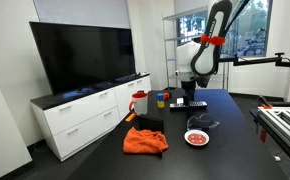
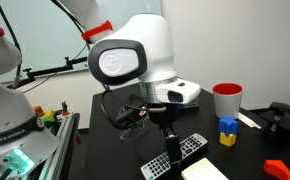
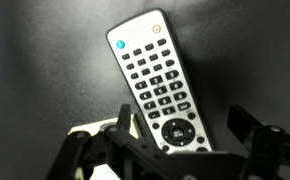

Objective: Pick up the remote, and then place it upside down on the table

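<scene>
The gripper [image 3: 180, 125] stands wide and holds nothing; in the wrist view its fingers are on either side of the near end of the remote [image 3: 153, 80], which lies flat on the table [image 3: 35, 60], buttons upward and a little slanted to the jaws. I judge the grasp is the step in hand. It is better to turn the wrist until the jaws cross the narrow width squarely; to move toward the middle of the bar, so it does not swing; then to descend and close on the long edges. A small white thing [image 3: 85, 128] beside one finger should not be caught.
</scene>
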Controlling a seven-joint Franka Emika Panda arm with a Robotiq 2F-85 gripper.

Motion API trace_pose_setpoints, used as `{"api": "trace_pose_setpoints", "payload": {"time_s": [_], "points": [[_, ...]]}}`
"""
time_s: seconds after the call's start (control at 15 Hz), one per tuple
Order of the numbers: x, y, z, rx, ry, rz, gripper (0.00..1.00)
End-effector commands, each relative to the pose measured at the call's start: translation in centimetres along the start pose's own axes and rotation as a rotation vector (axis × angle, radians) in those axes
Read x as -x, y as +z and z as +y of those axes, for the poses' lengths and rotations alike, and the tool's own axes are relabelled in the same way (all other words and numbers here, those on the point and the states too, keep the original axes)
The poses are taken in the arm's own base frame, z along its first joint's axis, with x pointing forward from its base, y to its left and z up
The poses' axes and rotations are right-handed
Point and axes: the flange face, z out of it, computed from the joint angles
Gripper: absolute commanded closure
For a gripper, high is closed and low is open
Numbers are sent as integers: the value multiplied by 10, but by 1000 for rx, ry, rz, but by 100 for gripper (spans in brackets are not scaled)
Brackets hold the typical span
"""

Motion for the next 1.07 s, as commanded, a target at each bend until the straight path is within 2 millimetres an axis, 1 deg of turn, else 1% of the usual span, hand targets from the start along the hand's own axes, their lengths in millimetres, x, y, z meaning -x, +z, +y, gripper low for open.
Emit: {"api": "trace_pose_setpoints", "payload": {"time_s": [0.0, 0.13, 0.27, 0.47, 0.53, 0.87, 1.0], "points": [[-13, -28, 9, -39, -39, 21, 0], [-15, -32, 6, -65, -107, 16, 0], [-13, -29, -5, -128, -200, -13, 0], [-15, -24, -12, -211, -327, -52, 0], [-16, -26, -11, -232, -373, -59, 0], [-25, -50, 27, -230, -481, -12, 0], [-25, -49, 34, -211, -491, -1, 0]]}}
